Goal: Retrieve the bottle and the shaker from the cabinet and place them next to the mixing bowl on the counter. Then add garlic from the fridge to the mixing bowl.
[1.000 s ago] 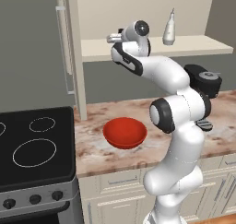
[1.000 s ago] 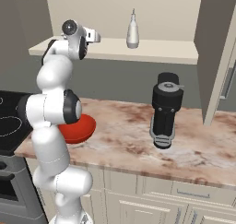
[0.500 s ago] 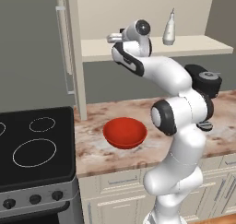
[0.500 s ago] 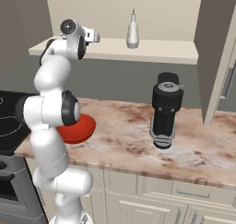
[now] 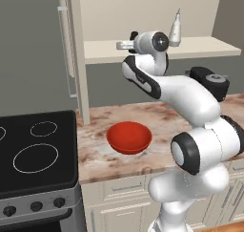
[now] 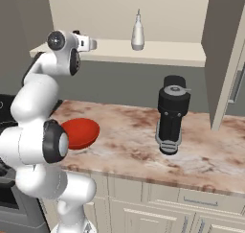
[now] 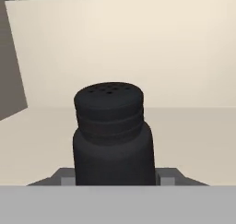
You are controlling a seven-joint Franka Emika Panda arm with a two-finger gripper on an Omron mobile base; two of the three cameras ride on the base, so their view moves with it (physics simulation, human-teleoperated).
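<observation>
Right then, gripper (image 7: 115, 181) was up at the cabinet (image 5: 143, 49) shelf, jaws closed in on the shaker (image 7: 113, 135) from both sides. In the hand view the shaker stood upright btwn the finger tips, black body w/ a narrower ribbed cap and small holes on top, cream shelf board under it and the beige back wall behind. Whether it was lifted off the board or not, couldn't tell.

In the left base view the hand (image 5: 127, 45) reached over the shelf edge at the shelf's left part, w/ the wrist joint just right of it. Bottle (image 5: 175, 29) stood upright on the same shelf, further right, apart from the hand; slim whitish body, thin pointed neck. In the right base view the bottle (image 6: 138, 33) sat near mid-shelf and the hand (image 6: 85, 43) was well left of it.

Mixing bowl (image 5: 129, 137) rested on the counter (image 5: 100, 154), glossy red, nothing visible inside, near the counter's left end beside the black stovetop (image 5: 35, 150). In the right base view the bowl (image 6: 81, 132) was partly hidden behind the arm's elbow. Black coffee machine (image 6: 172, 113) stood on the counter to the right, well apart from the bowl. Cream drawers (image 6: 162, 198) ran below the stone top.
</observation>
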